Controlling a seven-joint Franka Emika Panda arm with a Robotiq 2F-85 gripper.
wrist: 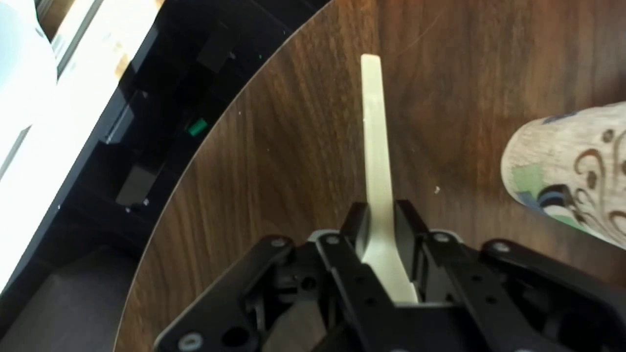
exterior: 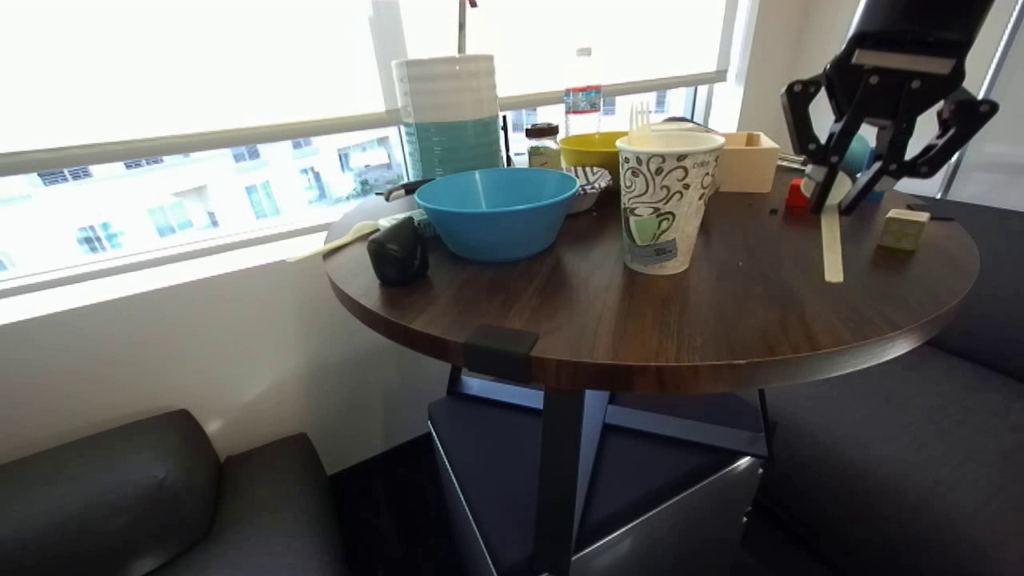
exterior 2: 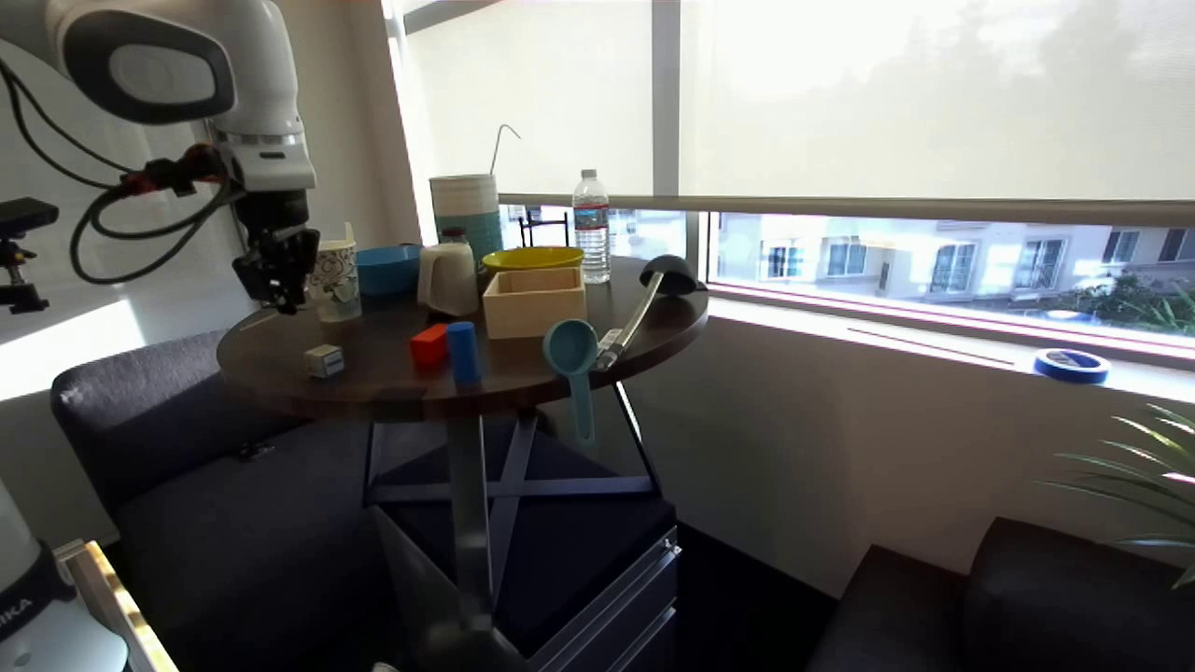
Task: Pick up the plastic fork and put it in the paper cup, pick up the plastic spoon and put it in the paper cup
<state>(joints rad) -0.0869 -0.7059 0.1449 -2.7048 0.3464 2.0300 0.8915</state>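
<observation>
The paper cup (exterior: 680,200) stands upright on the round table (exterior: 704,336); it also shows in an exterior view (exterior 2: 333,285) and at the right of the wrist view (wrist: 577,176). The plastic fork (exterior: 640,124) stands in it, tines up above the rim. The plastic spoon (exterior: 833,252) is roughly level; I cannot tell whether it touches the table. In the wrist view the spoon (wrist: 376,142) points its handle away from me. My gripper (wrist: 381,215) is shut on the spoon's neck, a fingertip on each side. The spoon's bowl is partly hidden by the fingers.
A blue bowl (exterior: 496,220), a black object (exterior: 398,252) and a cream utensil (exterior: 336,242) are beyond the cup. A small cube (exterior: 904,230) stands near the gripper. A red block (exterior 2: 429,345), blue cylinder (exterior 2: 464,353) and wooden box (exterior 2: 534,315) stand farther along.
</observation>
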